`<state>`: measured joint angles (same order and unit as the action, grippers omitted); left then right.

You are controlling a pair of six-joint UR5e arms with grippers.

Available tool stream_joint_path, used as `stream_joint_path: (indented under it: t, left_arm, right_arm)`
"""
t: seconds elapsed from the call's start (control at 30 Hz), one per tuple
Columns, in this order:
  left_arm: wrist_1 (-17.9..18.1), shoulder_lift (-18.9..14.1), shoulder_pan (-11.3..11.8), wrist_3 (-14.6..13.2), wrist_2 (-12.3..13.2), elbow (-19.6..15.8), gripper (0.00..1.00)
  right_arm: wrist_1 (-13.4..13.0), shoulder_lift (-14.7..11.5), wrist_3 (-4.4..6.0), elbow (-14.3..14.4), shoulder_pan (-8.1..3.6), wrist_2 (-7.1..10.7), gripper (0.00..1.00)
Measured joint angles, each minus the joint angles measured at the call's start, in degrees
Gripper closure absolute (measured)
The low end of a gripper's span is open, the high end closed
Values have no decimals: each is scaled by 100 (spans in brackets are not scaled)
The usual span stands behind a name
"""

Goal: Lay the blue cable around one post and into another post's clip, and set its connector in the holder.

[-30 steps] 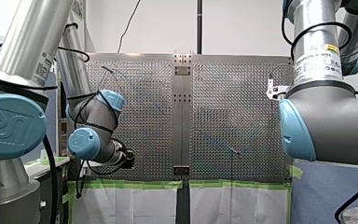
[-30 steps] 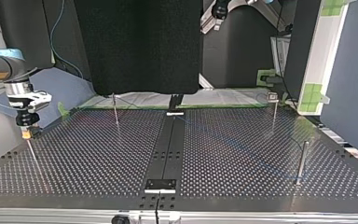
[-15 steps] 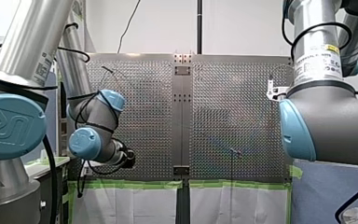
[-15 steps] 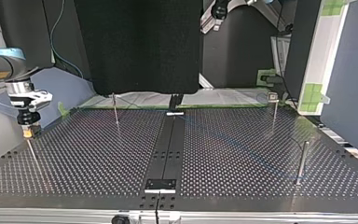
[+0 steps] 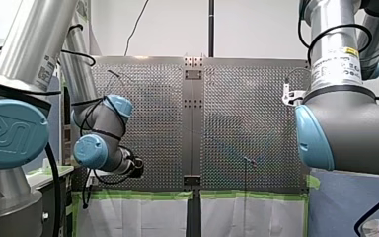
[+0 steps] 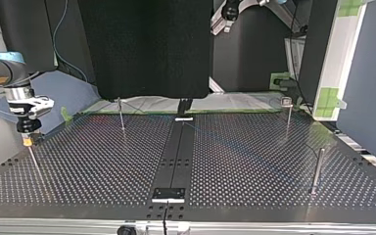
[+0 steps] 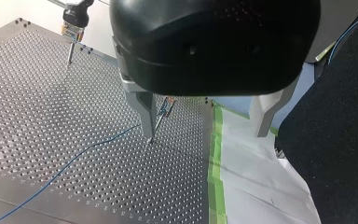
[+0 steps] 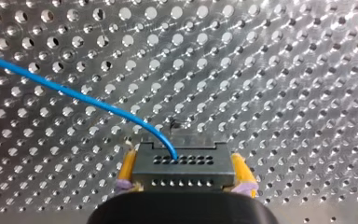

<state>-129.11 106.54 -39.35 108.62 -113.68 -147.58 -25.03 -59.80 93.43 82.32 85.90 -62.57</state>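
Yellow pads (image 8: pixel 129 170) of my right tool (image 8: pixel 184 163) clamp the dark connector (image 8: pixel 186 176), blue cable (image 8: pixel 74 95) trailing off it, seen best in its wrist view. Top view puts it at the tabletop's (image 6: pixel 103 161) left edge. My left tool (image 7: pixel 205 126) gapes empty beside the cable.

The dark, hole-studded connector (image 8: pixel 182 173) sits clamped in the jaws of my right gripper (image 8: pixel 185 167); its blue cable (image 8: pixel 74 95) curves away.
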Motion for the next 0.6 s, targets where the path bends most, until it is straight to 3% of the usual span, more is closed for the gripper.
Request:
stream_joint_path:
  t: [0.57,0.6]
  left_arm:
    - [-37,-1,-2,-8,0,21,0]
    - [-37,-1,-2,-8,0,21,0]
  right_arm:
    - [53,3,-4,-41,26,-43,100]
    - [53,3,-5,-40,27,-51,84]
